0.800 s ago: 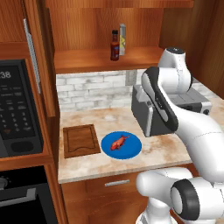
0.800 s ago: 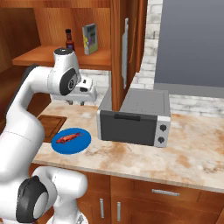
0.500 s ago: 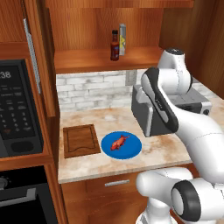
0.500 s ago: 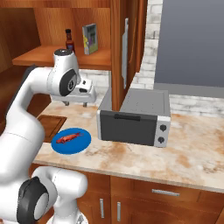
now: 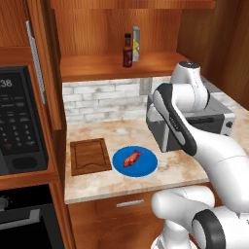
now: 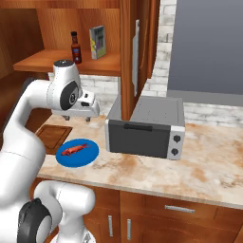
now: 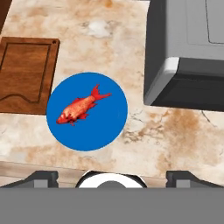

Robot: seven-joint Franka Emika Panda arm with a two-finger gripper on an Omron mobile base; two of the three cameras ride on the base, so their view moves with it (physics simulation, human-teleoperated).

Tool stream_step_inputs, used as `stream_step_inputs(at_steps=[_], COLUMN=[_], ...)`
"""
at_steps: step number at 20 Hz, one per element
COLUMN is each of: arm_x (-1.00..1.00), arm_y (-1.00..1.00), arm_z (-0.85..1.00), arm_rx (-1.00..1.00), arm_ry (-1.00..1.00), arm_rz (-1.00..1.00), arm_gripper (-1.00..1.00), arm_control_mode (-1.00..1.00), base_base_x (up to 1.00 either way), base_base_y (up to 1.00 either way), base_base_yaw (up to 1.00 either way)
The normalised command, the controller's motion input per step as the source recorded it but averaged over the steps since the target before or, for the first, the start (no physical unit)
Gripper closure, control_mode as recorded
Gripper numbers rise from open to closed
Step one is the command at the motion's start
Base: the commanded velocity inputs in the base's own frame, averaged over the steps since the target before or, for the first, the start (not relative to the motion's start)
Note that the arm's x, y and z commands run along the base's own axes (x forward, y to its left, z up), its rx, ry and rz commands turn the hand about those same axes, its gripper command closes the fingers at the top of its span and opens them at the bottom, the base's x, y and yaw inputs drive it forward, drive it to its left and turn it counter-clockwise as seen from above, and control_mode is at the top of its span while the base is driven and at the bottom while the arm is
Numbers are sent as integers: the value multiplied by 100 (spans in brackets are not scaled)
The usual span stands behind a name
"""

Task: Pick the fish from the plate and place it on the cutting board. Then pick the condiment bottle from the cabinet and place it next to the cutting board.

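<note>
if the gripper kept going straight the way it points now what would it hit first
Probably the counter just beside the plate, perhaps the plate's rim itself. The open gripper looks straight down; depth is unclear.

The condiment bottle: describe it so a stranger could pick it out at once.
Look at the open wooden cabinet above the counter, on its shelf. Two things stand there side by side; the condiment bottle is the small dark brown one with a narrow neck, black cap and blue-purple label, not the taller grey box with a yellow mark.
</note>
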Motion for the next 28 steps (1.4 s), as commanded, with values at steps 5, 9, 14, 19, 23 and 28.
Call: stream_step_inputs(at_steps=[5,9,14,19,23,28], arm_x=[-12,-11,-11,-12,-16,-4], arm_y=[15,14,13,14,14,9], arm_z=[-16,-9,-10,-9,-15,-21], arm_rx=[0,3,8,9,9,4], arm_ry=[0,2,1,0,2,6], arm_rz=[0,-4,-8,-11,-13,-15], arm_gripper=[-100,-100,-100,-100,-100,-100], arm_control_mode=[-100,-100,-100,-100,-100,-100], base_base_x=[0,0,0,0,0,0], base_base_y=[0,0,0,0,0,0], base_base_yaw=[0,0,0,0,0,0])
